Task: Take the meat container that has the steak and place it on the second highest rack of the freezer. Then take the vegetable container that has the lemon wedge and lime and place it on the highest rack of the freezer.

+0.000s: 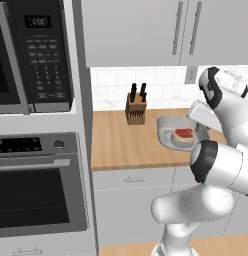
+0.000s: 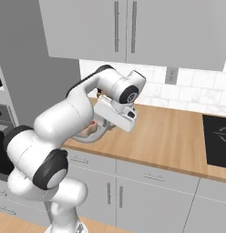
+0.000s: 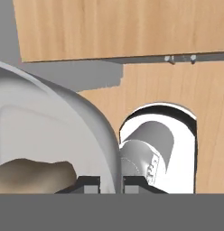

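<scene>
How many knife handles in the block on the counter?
4 dark handles show, sticking up from the knife block at the back of the wooden counter, left of the meat container holding the steak. More may be hidden behind them.

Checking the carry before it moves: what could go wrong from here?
1. The gripper is shut on only the rim of the meat container, so the container could tilt or slip.
2. The steak lies loose inside and could slide out.
3. The knife block stands close by; a leftward swing might clip it.
</scene>
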